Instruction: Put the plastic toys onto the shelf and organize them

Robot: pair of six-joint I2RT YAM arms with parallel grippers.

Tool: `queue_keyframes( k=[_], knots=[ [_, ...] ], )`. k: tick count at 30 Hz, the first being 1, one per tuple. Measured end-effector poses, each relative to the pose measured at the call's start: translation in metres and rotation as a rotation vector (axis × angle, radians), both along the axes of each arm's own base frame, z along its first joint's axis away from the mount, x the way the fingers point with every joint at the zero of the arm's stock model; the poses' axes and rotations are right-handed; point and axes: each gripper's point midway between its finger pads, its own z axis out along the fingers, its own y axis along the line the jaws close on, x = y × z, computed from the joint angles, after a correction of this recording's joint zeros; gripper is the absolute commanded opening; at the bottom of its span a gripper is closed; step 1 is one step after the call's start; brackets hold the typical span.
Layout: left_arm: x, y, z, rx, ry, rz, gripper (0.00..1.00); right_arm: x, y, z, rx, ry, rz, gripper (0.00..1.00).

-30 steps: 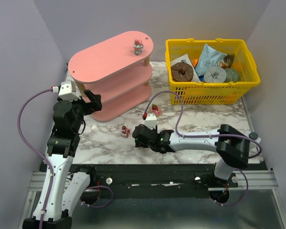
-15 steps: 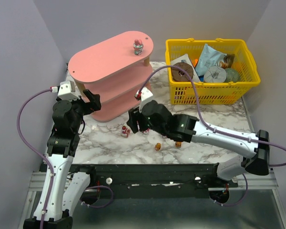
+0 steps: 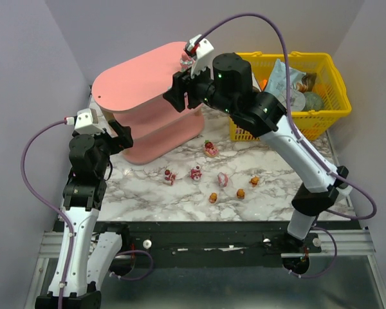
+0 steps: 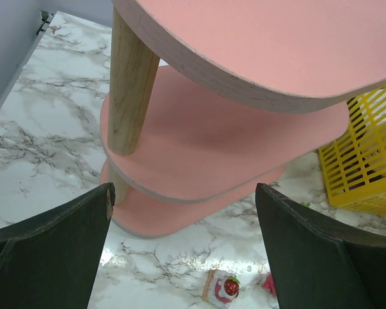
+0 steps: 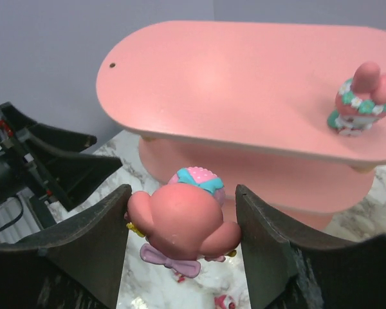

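The pink three-tier shelf (image 3: 138,80) stands at the back left. My right gripper (image 3: 177,95) hovers by the right half of its top board, shut on a pink plastic toy (image 5: 180,222) with a teal bow and a lilac ribbon. From the right wrist, the toy hangs in front of the lower boards. Another pink figurine (image 5: 362,100) stands on that board's right end (image 3: 186,62). Several small toys lie on the marble in front of the shelf, among them a strawberry cake (image 4: 222,286) and three orange ones (image 3: 213,197). My left gripper (image 4: 183,193) is open and empty beside the shelf's left end.
A yellow mesh basket (image 3: 328,114) with packets and a brown ring stands at the back right, close to the shelf. A pale wooden post (image 4: 132,77) of the shelf is right in front of my left gripper. Grey walls close in on the left, back and right.
My right arm has risen from the table in front of the shelf to the level of the top board, carrying the pink toy. The left arm has not moved.
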Motion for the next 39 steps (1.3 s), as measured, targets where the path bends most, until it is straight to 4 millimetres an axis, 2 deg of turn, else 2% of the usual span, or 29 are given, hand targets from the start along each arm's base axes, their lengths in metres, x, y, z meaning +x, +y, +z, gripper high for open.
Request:
queue_keyframes(
  k=[2, 6, 9, 16, 25, 39],
  knots=[
    [0.000, 0.000, 0.000, 0.000, 0.000, 0.000, 0.99, 0.013, 0.004, 0.004, -0.007, -0.013, 0.011, 0.31],
    [0.001, 0.001, -0.001, 0.000, 0.003, 0.002, 0.99, 0.028, 0.010, -0.011, -0.052, -0.004, 0.044, 0.32],
    [0.002, 0.001, -0.002, -0.001, 0.009, 0.002, 0.99, 0.030, 0.014, -0.024, -0.086, 0.009, 0.072, 0.33],
    [0.003, 0.002, -0.004, -0.001, 0.017, 0.005, 0.99, 0.036, 0.022, -0.037, -0.124, -0.008, 0.100, 0.33],
    [0.003, 0.003, -0.004, -0.002, 0.017, 0.006, 0.99, 0.059, 0.037, -0.059, -0.153, -0.024, 0.075, 0.33],
    [0.003, 0.003, -0.004, -0.002, 0.017, 0.006, 0.99, 0.080, 0.036, -0.055, -0.128, -0.063, 0.014, 0.35]
  ],
)
